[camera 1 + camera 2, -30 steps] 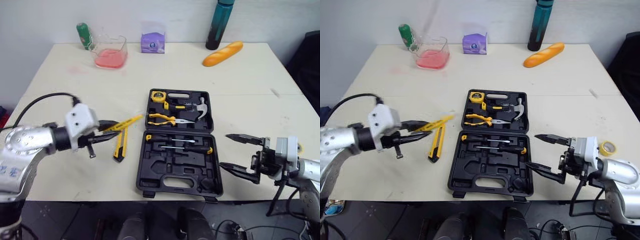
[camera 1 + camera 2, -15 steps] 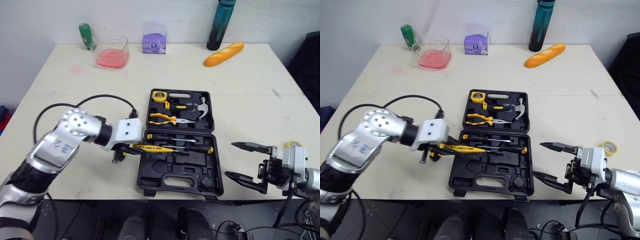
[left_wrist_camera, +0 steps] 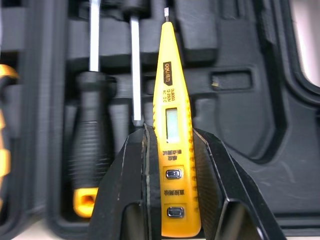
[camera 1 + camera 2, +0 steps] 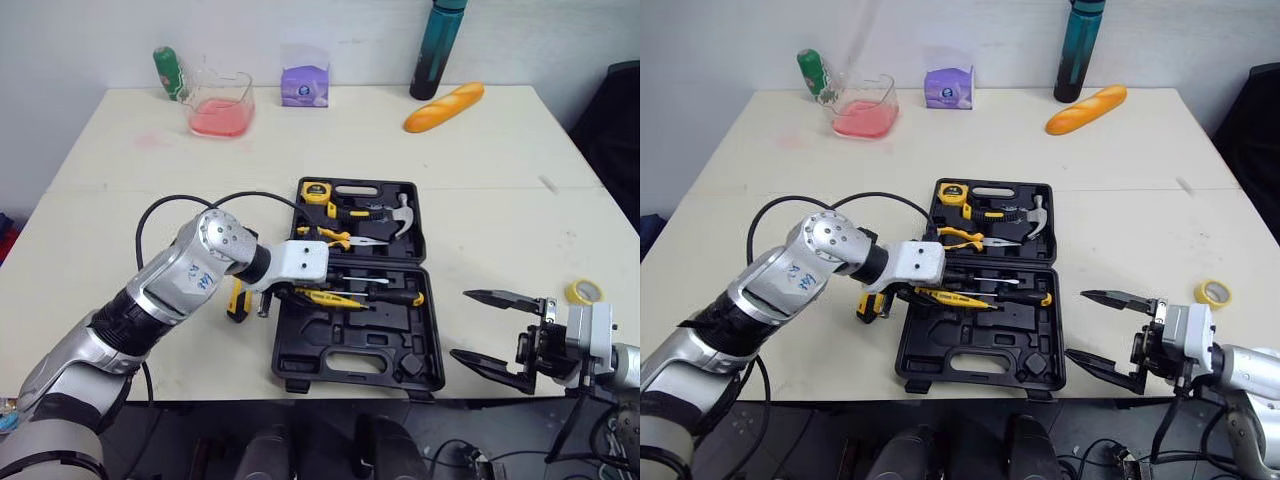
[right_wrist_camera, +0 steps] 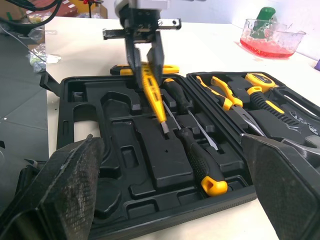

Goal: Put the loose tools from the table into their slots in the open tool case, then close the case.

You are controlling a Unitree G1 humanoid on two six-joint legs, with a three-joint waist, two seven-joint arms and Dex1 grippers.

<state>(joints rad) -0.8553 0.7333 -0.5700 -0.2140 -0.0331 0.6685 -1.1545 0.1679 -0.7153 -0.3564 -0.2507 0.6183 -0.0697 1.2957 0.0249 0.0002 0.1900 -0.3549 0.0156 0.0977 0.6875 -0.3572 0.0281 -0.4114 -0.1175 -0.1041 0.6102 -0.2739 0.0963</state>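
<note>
Cream table stands against a pale wall, with the open black tool case lying flat at the centre of the frame. The case's upper half holds a yellow tape measure, a hammer and yellow-handled pliers. Its lower half holds two screwdrivers in their slots.

The left gripper reaches in from the lower left, and its black fingers pinch a yellow voltage tester pen by the handle end. The pen lies slanted over the lower half of the case, just beside the screwdriver shafts, tip angled down toward the tray. Whether the tip touches the tray cannot be told.

A yellow utility knife lies on the table just left of the case, partly behind the left arm.

The right gripper hangs at the lower right, beside the case's lower right corner, fingers spread wide and holding nothing. A yellow tape roll lies near it.

Along the top edge stand a green bottle, a clear container of pink liquid, a purple box, a dark teal bottle and a baguette.
</note>
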